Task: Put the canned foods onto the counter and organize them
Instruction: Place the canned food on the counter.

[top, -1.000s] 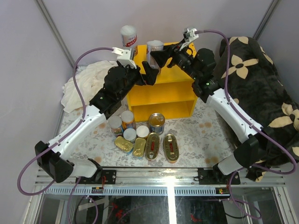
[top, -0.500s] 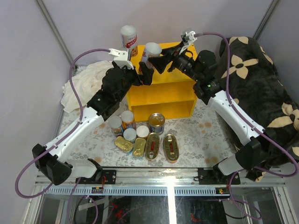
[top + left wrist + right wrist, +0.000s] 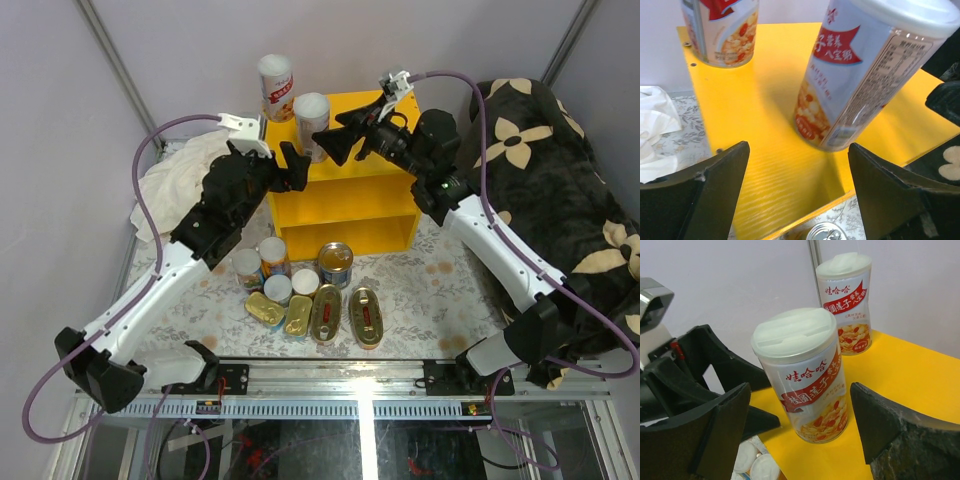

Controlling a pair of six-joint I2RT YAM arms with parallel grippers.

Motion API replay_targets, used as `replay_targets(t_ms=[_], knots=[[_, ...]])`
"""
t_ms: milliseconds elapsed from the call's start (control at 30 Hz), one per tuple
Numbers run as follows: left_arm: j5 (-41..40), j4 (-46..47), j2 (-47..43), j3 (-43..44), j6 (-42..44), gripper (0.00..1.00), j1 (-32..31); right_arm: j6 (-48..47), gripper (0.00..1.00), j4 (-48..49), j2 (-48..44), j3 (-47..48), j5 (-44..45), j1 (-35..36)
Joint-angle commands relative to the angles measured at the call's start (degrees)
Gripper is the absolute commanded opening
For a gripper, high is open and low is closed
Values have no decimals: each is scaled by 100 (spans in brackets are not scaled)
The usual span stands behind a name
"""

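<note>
Yellow counter (image 3: pixel 372 172), can (image 3: pixel 311 122) between left hand (image 3: pixel 797 146), right hand (image 3: pixel 800 388)

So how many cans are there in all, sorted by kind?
Tall white-lidded cans on the yellow counter: 2
Round cans standing on the floral mat: 5
Flat gold tins: 4
Total: 11

Both arms stretched forward, converging; left hand (image 3: pixel 288 166) jaws spread, right hand (image 3: pixel 338 137) jaws spread, both holding nothing.
</note>
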Motion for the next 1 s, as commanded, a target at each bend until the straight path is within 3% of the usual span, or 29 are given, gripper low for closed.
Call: replay_targets(t_ms=[0, 167, 367, 733, 767, 867, 967], knots=[[457, 9, -452, -259, 369, 75, 162, -249, 84, 26, -227, -92, 326, 266], [733, -342, -576, -202, 587, 60, 209, -677, 72, -290, -99, -5, 1046, 648], [795, -845, -908, -301, 365, 56, 577, -657, 56, -694, 257, 390, 2018, 749], [1193, -1434, -1441, -776, 328, 56, 1294, -597, 53, -1092, 784, 839, 3082, 749], [1226, -1446, -1470, -839, 320, 56, 1323, -603, 55, -1070, 781, 844, 3148, 749], [1292, -1463, -1533, -966, 319, 57, 1388, -720, 82, -893, 758, 811, 2862, 749], [1353, -1478, -1569, -1037, 319, 57, 1441, -698, 94, -835, 811, 837, 2412, 756]])
